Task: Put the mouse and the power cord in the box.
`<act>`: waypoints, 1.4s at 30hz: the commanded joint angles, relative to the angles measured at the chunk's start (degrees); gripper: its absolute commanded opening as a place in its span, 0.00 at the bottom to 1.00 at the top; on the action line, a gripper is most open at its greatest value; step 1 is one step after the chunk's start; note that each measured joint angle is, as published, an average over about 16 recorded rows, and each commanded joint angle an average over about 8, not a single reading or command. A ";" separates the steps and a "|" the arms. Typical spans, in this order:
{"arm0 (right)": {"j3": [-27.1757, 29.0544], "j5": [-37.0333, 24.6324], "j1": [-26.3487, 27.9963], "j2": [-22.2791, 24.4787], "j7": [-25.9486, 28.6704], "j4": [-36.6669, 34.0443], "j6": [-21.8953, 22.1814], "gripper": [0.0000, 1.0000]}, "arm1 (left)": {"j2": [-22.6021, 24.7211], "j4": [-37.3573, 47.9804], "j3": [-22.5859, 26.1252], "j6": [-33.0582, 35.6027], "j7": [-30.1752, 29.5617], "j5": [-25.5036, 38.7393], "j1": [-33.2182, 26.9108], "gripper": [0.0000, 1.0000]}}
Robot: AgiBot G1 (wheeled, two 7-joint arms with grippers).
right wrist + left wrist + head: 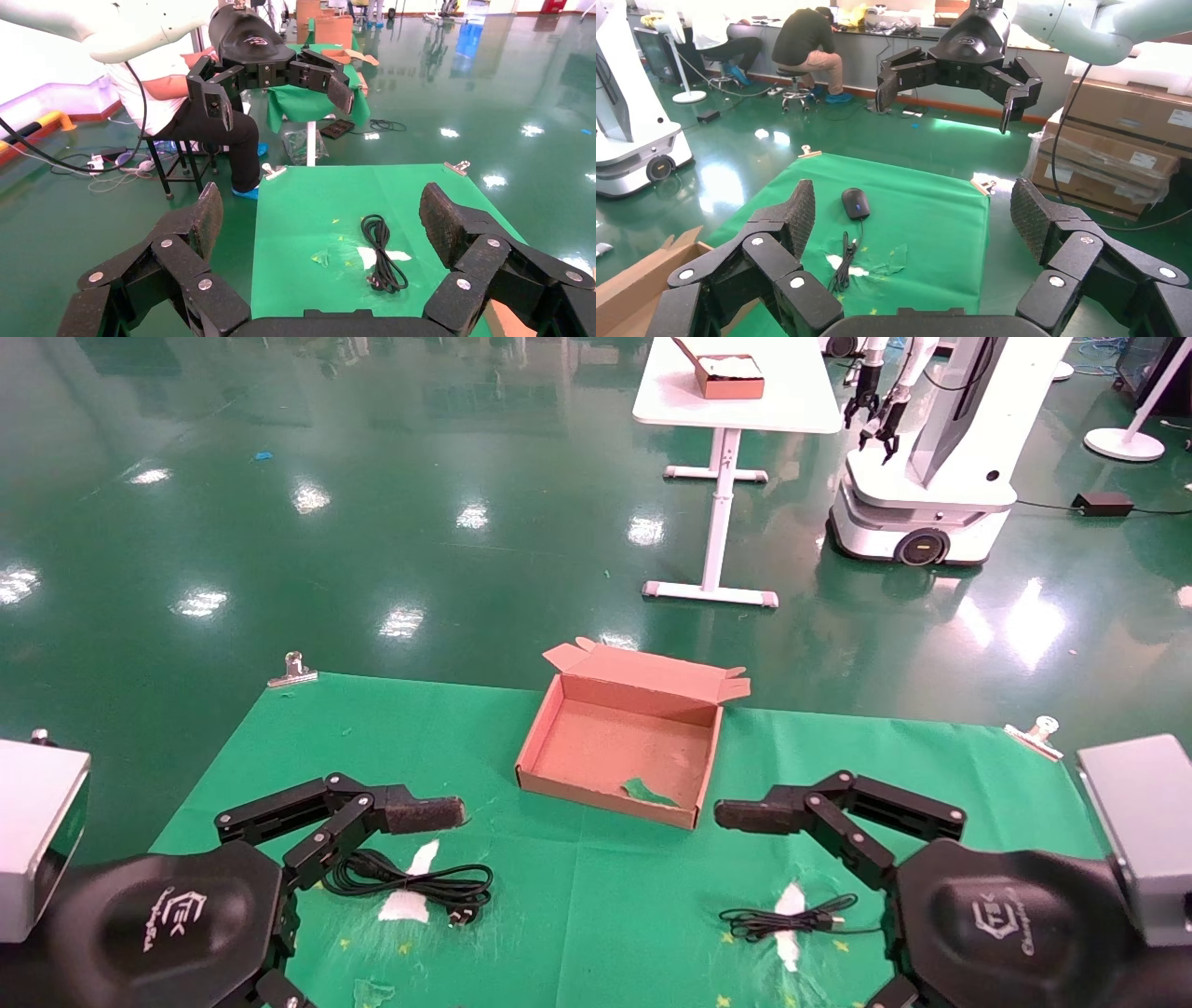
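On green cloth (577,896), a shallow brown cardboard box (568,784) is seen centre-far, empty of both items. A thick black coiled power cord (419,882) lies near-left beside the left gripper (424,814); a small black oval mouse (855,203) lies near-right, hidden in the head view behind the right gripper (745,815). Both pincers are spread wide, holding nothing. No pick is begun; a descent onto either item is called for next.
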 commanded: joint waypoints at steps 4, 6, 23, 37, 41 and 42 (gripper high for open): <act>0.00 0.00 0.00 0.00 0.00 0.00 0.00 1.00 | 0.00 0.00 0.00 0.00 0.00 0.00 0.00 1.00; 0.01 0.02 -0.02 0.00 0.01 0.02 -0.01 1.00 | 0.05 0.04 0.05 -0.05 0.03 0.04 -0.04 1.00; -2.46 -5.68 2.00 0.01 -4.25 -6.24 -3.25 1.00 | 3.56 6.47 6.16 3.66 2.96 12.11 -9.13 1.00; -14.90 -31.31 16.99 -5.24 -24.03 -32.08 -0.49 1.00 | 14.54 29.90 23.78 1.64 20.44 42.40 -29.89 1.00; -18.50 -39.09 21.73 -10.28 -31.16 -40.43 1.85 1.00 | 19.42 39.62 26.17 -2.99 25.48 47.73 -32.15 1.00; -19.32 -40.70 22.72 -11.66 -32.87 -42.53 2.55 1.00 | 20.56 41.84 26.62 -4.28 26.71 48.80 -32.56 1.00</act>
